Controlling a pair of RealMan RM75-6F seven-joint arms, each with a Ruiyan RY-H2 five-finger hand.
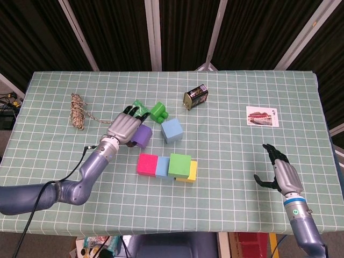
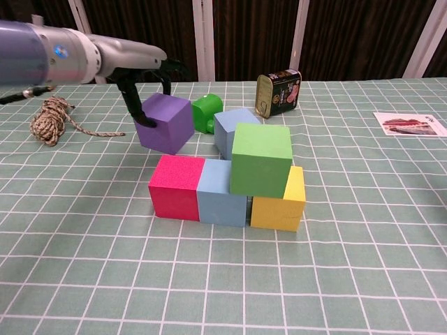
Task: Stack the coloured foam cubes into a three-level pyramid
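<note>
1. Three cubes sit in a row on the table (image 2: 363,265), below and to the right of the left hand (image 2: 143,77): pink cube (image 2: 177,187), blue cube (image 2: 222,194), yellow cube (image 2: 281,202).
2. On the blue and yellow ones rests a green cube (image 2: 261,159).
3. Clamped in the left hand and lifted clear is the purple cube (image 2: 165,123).
4. Just right of that hand lies a pale blue cube (image 1: 171,129).
5. Far off, the right hand (image 1: 281,173) hangs with fingers spread, holding nothing.

Illumination is even, bright and overhead in both views. Shadows under the cubes (image 2: 230,185) are soft and short. The tablecloth (image 1: 242,161) shows no glare. The backdrop behind the table is dark. Focus is sharp throughout; the left arm (image 2: 42,59) shows slight blur in the chest view.
</note>
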